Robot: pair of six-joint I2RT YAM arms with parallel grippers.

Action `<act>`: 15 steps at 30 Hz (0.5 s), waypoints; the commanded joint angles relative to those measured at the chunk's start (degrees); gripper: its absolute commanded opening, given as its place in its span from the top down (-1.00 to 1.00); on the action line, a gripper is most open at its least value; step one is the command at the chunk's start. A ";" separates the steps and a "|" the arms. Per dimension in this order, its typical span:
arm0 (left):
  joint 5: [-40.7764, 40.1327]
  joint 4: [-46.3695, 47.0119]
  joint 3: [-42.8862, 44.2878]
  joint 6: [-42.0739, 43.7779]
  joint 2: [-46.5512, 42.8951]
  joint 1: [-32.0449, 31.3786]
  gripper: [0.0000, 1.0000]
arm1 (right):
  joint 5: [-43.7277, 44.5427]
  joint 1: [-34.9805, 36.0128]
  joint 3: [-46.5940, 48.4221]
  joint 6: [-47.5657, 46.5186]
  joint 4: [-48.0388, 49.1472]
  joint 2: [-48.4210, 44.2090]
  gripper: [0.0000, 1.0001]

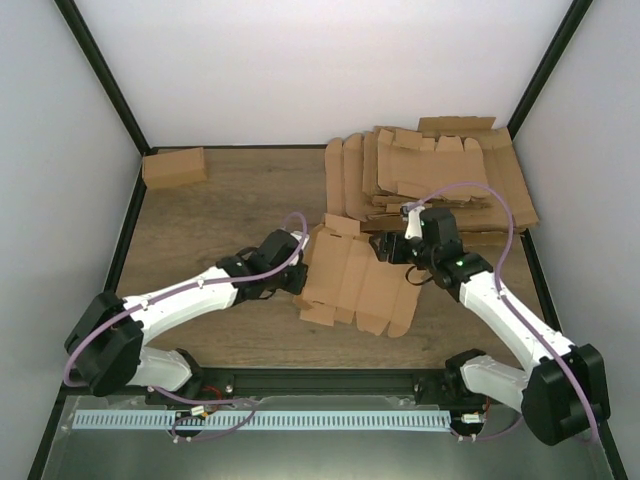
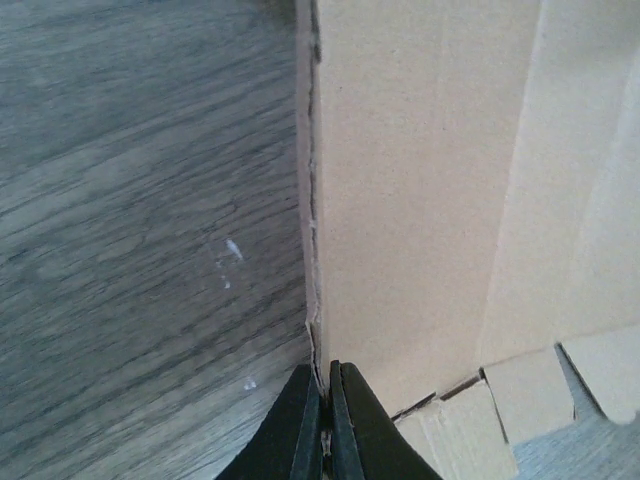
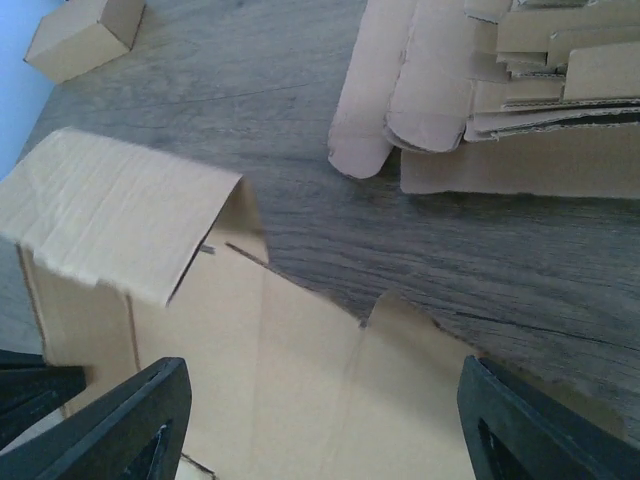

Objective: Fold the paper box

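Note:
A flat brown cardboard box blank (image 1: 355, 282) lies on the wooden table between my arms. My left gripper (image 1: 300, 272) is shut on the blank's left edge (image 2: 318, 330), pinching the thin cardboard between its black fingers (image 2: 300, 420). That left panel stands lifted and folded up, as the right wrist view (image 3: 110, 205) shows. My right gripper (image 1: 385, 245) is wide open above the blank's far right part (image 3: 330, 400), with nothing between its fingers (image 3: 120, 420).
A stack of several more flat blanks (image 1: 440, 175) lies at the back right, also in the right wrist view (image 3: 500, 100). A folded small box (image 1: 174, 167) sits at the back left, seen too in the right wrist view (image 3: 85, 35).

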 commanded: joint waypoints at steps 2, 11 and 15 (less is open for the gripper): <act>-4.04 -3.82 2.46 0.30 -2.14 0.01 0.92 | -0.84 0.36 2.99 0.94 -2.28 3.68 -0.52; -6.40 -18.98 13.23 2.69 2.77 -0.37 0.92 | -1.94 0.37 3.13 -0.52 -3.03 6.98 -0.66; -12.37 -26.11 18.87 4.90 7.04 -1.66 0.92 | -1.58 0.28 4.39 -0.59 -3.20 7.32 -0.70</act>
